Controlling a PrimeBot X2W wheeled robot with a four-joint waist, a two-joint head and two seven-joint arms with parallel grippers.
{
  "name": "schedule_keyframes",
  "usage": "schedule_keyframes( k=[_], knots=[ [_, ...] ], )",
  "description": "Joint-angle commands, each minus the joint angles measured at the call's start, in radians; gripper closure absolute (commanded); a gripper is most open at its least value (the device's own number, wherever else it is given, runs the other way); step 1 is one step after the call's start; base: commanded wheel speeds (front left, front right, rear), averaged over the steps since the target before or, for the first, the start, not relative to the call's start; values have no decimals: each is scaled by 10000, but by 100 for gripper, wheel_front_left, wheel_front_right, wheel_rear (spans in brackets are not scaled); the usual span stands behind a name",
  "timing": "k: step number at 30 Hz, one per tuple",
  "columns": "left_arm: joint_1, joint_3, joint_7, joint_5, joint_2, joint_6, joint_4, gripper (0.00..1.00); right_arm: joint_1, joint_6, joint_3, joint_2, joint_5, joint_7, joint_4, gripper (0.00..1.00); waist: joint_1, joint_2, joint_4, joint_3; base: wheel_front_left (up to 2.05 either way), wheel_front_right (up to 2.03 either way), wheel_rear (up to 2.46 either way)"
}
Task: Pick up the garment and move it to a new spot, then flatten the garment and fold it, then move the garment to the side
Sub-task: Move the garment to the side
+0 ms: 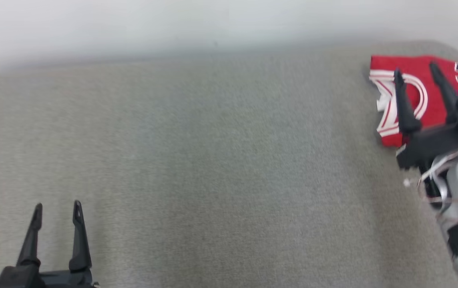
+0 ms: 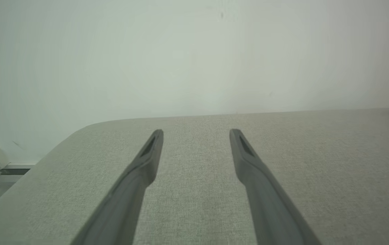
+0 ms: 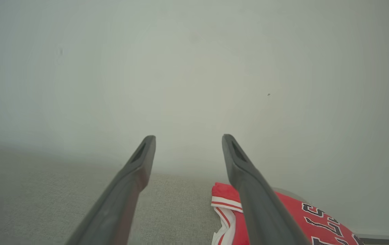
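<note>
At upper right, the folded red garment (image 1: pixel 435 108) lies on the surface (image 1: pixel 213 160), right tool (image 1: pixel 415 69) and left tool (image 1: pixel 57 205) open and empty: little seems left.

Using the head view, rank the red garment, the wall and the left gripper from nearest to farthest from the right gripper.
1. Red garment, under the right gripper, at the far right of the grey surface.
2. Wall, just behind the garment.
3. Left gripper, across the surface at lower left.
</note>
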Motion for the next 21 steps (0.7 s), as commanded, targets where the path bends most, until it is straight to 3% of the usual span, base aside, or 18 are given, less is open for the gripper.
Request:
schedule_keyframes(
  k=[1,5,21],
  knots=[
    [152,-10,-29,-32,-34,15,55,0,207,-5,-103,14,-199,-1,-79,0,3,2,567,-693,0,0,0],
    [287,-16,-29,-24,-111,-21,279,0,1300,-3,-727,796,-504,3,-667,0,3,2,638,-1045,0,0,0],
    [787,43,-29,-20,-300,-70,823,0,5428,-3,-1644,2430,-1116,1,-2810,0,3,2,329,-1976,0,0,0]
  ],
)
